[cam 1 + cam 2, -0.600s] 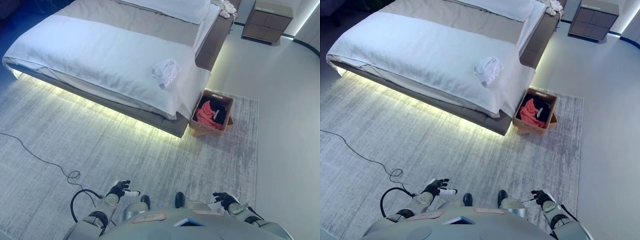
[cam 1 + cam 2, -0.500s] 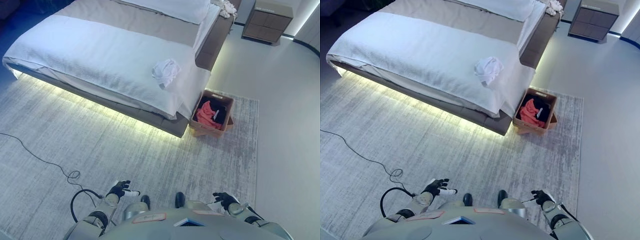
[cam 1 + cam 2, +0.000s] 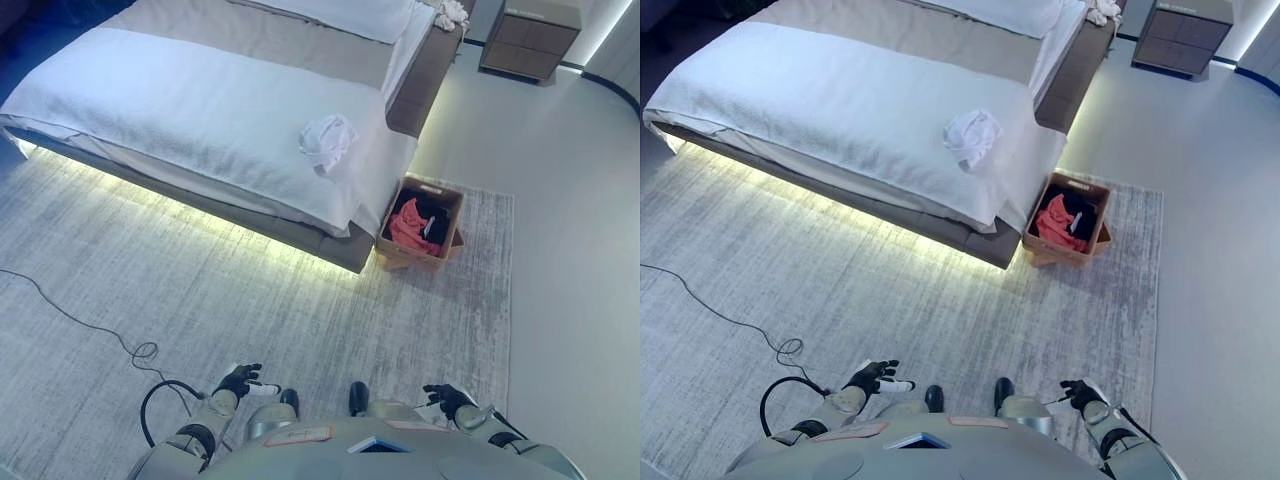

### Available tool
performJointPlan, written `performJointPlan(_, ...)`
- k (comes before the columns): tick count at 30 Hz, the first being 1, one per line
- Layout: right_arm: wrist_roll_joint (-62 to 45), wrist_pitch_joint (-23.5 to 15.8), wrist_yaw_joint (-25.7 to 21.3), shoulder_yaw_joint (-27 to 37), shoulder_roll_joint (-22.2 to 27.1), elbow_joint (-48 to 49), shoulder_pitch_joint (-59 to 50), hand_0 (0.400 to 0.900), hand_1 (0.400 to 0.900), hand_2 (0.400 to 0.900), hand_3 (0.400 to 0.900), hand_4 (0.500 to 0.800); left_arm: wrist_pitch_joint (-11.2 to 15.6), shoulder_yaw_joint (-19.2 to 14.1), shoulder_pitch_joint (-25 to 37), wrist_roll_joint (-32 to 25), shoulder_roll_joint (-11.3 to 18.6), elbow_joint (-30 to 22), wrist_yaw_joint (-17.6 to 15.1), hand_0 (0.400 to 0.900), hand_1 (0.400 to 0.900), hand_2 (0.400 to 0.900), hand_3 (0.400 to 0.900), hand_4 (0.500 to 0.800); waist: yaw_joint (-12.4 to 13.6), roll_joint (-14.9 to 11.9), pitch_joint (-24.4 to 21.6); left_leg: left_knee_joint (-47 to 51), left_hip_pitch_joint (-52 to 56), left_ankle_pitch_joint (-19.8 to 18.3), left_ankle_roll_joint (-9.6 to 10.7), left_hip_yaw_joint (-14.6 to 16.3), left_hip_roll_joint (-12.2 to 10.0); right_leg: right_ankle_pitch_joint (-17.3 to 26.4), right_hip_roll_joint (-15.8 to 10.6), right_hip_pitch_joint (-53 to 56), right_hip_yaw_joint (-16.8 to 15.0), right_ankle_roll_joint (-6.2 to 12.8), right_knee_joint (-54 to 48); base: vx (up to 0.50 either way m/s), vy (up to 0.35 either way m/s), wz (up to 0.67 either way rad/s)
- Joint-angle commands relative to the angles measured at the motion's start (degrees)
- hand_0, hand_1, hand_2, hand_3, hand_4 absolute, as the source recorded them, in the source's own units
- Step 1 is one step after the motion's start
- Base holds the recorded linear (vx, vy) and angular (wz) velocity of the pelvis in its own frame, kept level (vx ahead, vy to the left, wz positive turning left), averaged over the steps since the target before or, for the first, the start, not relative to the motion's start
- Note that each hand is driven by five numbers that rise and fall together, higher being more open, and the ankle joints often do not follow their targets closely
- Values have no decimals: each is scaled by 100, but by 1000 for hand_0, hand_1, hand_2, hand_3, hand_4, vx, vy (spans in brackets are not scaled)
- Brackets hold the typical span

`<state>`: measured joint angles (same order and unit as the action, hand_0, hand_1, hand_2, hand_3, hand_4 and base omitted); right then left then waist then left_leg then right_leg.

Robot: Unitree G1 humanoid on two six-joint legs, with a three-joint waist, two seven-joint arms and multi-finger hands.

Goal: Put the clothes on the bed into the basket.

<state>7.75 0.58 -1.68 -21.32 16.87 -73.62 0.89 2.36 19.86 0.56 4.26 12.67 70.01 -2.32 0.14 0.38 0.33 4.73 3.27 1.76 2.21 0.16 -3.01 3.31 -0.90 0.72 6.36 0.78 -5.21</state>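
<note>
A crumpled white garment (image 3: 326,139) lies on the white cover of the bed (image 3: 190,110), near the bed's near right corner. On the rug beside that corner stands a brown basket (image 3: 421,222) holding a red garment (image 3: 405,227) and a dark one. My left hand (image 3: 238,380) hangs low at the bottom left of the view, fingers relaxed and holding nothing. My right hand (image 3: 447,399) hangs at the bottom right, its fingers loosely spread, also holding nothing. Both hands are far from the bed and the basket.
A grey rug (image 3: 250,300) covers the floor between me and the bed. A wooden nightstand (image 3: 530,40) stands at the top right on pale floor. White pillows (image 3: 350,12) and a small pale bundle (image 3: 450,12) lie at the bed's head.
The whole picture has shifted slightly, so the camera moved; bed and basket sit a little higher and further left. Both hands keep their pose.
</note>
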Motion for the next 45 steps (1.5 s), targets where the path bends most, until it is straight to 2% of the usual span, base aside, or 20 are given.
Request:
performJointPlan(1, 190, -116, -71, -202, 196, -2, -264, 900, 900, 900, 900, 800, 195, -97, 426, 46, 223, 185, -133, 900, 900, 900, 900, 800, -138, -199, 164, 27, -202, -122, -30, -5, 125, -421, 22, 244, -167, 244, 21, 47, -117, -6)
performJointPlan(3, 154, -128, -86, -194, 206, -11, -274, 900, 900, 900, 900, 800, 186, -129, 452, 17, 249, 179, -170, 900, 900, 900, 900, 800, -113, -242, 227, -155, -221, -106, -8, 0, 63, -441, 63, 263, -214, 189, 43, 29, -150, -3)
performJointPlan(5, 101, -147, -113, -172, 239, -11, -298, 900, 900, 900, 900, 800, 184, -173, 487, -25, 259, 141, -206, 900, 900, 900, 900, 800, -85, -339, 389, -1255, -743, -313, 59, 14, 111, -460, 64, 277, -252, 99, 86, -42, -157, 3)
performJointPlan(7, 81, -160, -142, -146, 300, -13, -328, 900, 900, 900, 900, 800, 182, -180, 569, -54, 245, 119, -233, 900, 900, 900, 900, 800, -11, -381, 617, -2294, -1287, -208, 68, -142, 224, -399, 74, 349, -244, 25, 54, -52, -124, 2)
performJointPlan(9, 88, -142, -164, -118, 363, -42, -352, 900, 900, 900, 900, 800, 173, -191, 604, -110, 225, 122, -260, 900, 900, 900, 900, 800, 1, -359, 727, -2806, -1662, -27, 30, -157, 259, -424, 100, 400, -181, -14, 21, 34, -70, 7)
performJointPlan(12, 82, -108, -163, -97, 413, -108, -386, 900, 900, 900, 900, 800, 182, -192, 615, -176, 206, 124, -269, 900, 900, 900, 900, 800, -21, -272, 690, -2185, -1969, -20, 6, 17, 291, -537, 55, 398, -93, 21, 21, 140, 35, 8)
performJointPlan(16, 99, -97, -170, -64, 486, -125, -410, 900, 900, 900, 900, 800, 179, -178, 543, -108, 172, 203, -286, 900, 900, 900, 900, 800, 59, -30, 557, -150, -1877, 538, 45, 159, 290, -693, 139, 455, -168, 134, 21, 252, 159, -24)
performJointPlan(18, 126, -107, -163, -46, 504, -149, -428, 900, 900, 900, 900, 800, 177, -204, 551, -113, 171, 253, -300, 900, 900, 900, 900, 800, 86, 34, 535, 27, -2055, 691, 154, 67, 310, -801, 144, 536, -197, 178, 21, 302, 187, -28)
performJointPlan(20, 187, -76, -130, -27, 466, -187, -368, 900, 900, 900, 900, 800, 167, -282, 439, -122, 152, 321, -266, 900, 900, 900, 900, 800, 71, 64, 389, 27, -1831, 805, 45, 151, 304, -905, 66, 676, -237, 262, 21, 395, 254, -21)
performJointPlan(22, 259, -72, -97, -6, 422, -204, -338, 900, 900, 900, 900, 800, 169, -324, 416, -111, 174, 395, -246, 900, 900, 900, 900, 800, 91, -37, 223, 3, -1694, 742, -81, 152, 484, -971, -203, 853, -278, 374, 58, 470, 300, -20)
performJointPlan(25, 334, -66, -28, -35, 315, -162, -319, 900, 900, 900, 900, 800, 163, -344, 434, -6, 285, 413, -200, 900, 900, 900, 900, 800, 125, -166, 148, -96, -1345, 429, -315, 202, 681, -902, -497, 427, -349, 501, 1505, 388, 272, -6)
performJointPlan(28, 324, -80, -51, -142, 302, 154, -513, 900, 900, 900, 900, 800, 113, -238, 610, 29, 396, 322, -167, 900, 900, 900, 900, 800, 18, -146, 364, 26, -859, 290, -552, 125, 862, 161, -639, -509, -355, 506, 3595, 179, 276, 3)
performJointPlan(30, 307, -89, -97, -165, 268, 364, -567, 900, 900, 900, 900, 800, 88, -252, 663, 22, 469, 255, -195, 900, 900, 900, 900, 800, -18, -54, 483, 27, -646, 111, -644, 140, 899, 254, -868, -940, 50, 449, 4440, 172, 265, -8)
performJointPlan(31, 307, -87, -97, -165, 268, 366, -567, 900, 900, 900, 900, 800, 88, -253, 663, 22, 470, 254, -195, 900, 900, 900, 900, 800, -23, -68, 488, 27, -642, 111, -646, 138, 915, 237, -886, -946, 47, 452, 4467, 244, 189, -15)
performJointPlan(32, 326, -97, -156, -195, 250, 586, -596, 900, 900, 900, 900, 800, 84, -312, 724, -14, 554, 219, -250, 900, 900, 900, 900, 800, -61, -65, 551, 27, -504, -23, -635, 173, 863, 121, -1083, -1182, 418, 451, 4334, 266, 103, -3)
performJointPlan(35, 238, -83, -209, -136, 207, 465, -543, 900, 900, 900, 900, 800, 87, -315, 832, -43, 580, 290, -311, 900, 900, 900, 900, 800, -91, -47, 732, 27, -333, -111, -576, 98, 775, -93, -1068, -1374, 719, 414, 3518, 249, 28, 13)
performJointPlan(37, 234, -64, -248, -99, 225, 377, -529, 900, 900, 900, 900, 800, 107, -295, 842, -59, 545, 323, -320, 900, 900, 900, 900, 800, -118, -30, 804, 27, -287, -195, -499, 43, 726, -3, -990, -1518, 650, 480, 2514, 228, -93, 25)
performJointPlan(40, 187, -18, -259, -11, 175, 278, -482, 900, 900, 900, 900, 800, 132, -311, 821, -96, 465, 387, -278, 900, 900, 900, 900, 800, -176, -161, 864, 27, -171, -363, -358, -11, 702, 619, -849, -1665, 388, 751, 821, 266, -160, 25)
performJointPlan(43, 212, 15, -249, 32, 124, 207, -430, 900, 900, 900, 900, 800, 168, -267, 775, -11, 371, 398, -236, 900, 900, 900, 900, 800, -216, -248, 852, 27, -64, -520, -241, 13, 615, 970, -879, -1753, 602, 947, 84, 312, -203, 23)
performJointPlan(45, 189, 23, -235, 66, 127, 143, -375, 900, 900, 900, 900, 800, 180, -216, 745, 44, 321, 366, -208, 900, 900, 900, 900, 800, -253, -274, 806, 27, 26, -643, -167, -44, 563, 953, -819, -1601, 537, 905, 21, 363, -272, 42)
